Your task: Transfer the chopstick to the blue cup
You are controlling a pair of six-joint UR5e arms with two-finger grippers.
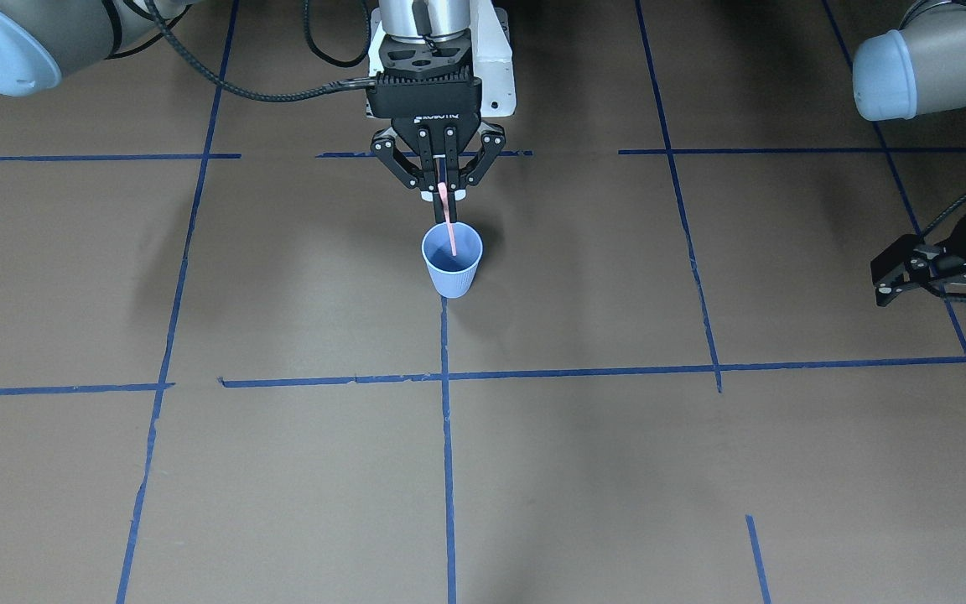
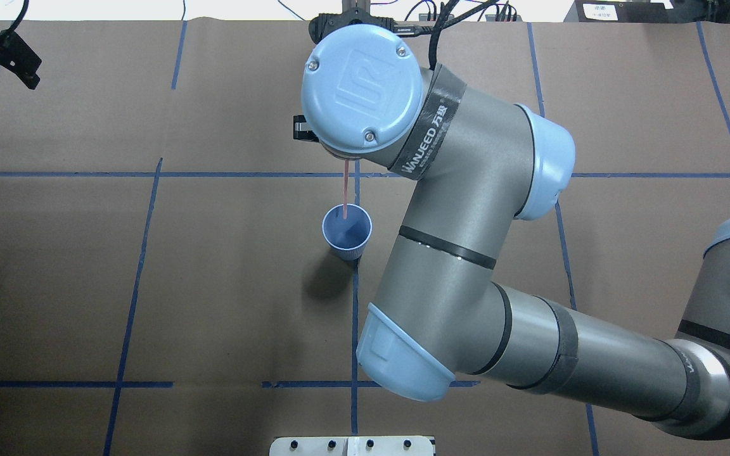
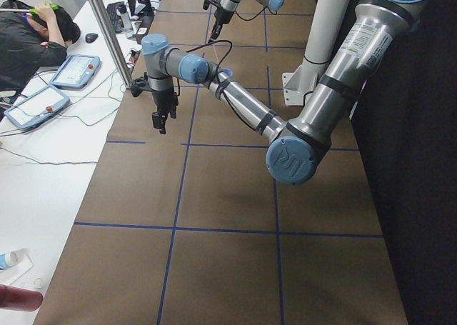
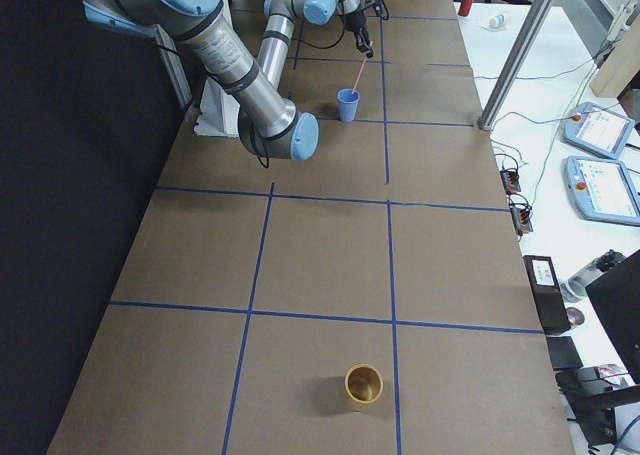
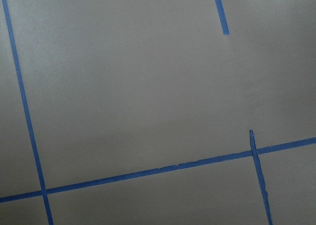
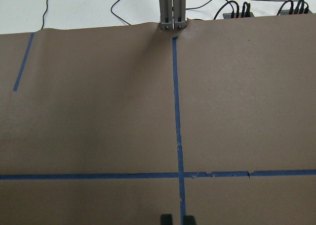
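The blue cup (image 1: 454, 281) stands upright near the middle of the table, and also shows in the overhead view (image 2: 346, 240) and the right side view (image 4: 347, 105). My right gripper (image 1: 444, 193) hangs higher than the cup and a little beyond it, shut on the top of one pale pink chopstick (image 1: 449, 222). The chopstick (image 2: 345, 190) hangs almost upright with its lower end inside the cup. In the overhead view the right wrist hides the gripper. My left gripper (image 1: 881, 283) hovers open and empty far off at the table's side, and shows at the overhead view's top left (image 2: 23, 69).
A brown cup (image 4: 363, 385) stands alone at the table's end on my right. Blue tape lines cross the brown table cover. The white arm mount (image 1: 495, 59) sits behind the right gripper. Operators' desks with pendants (image 4: 600, 130) line the far side.
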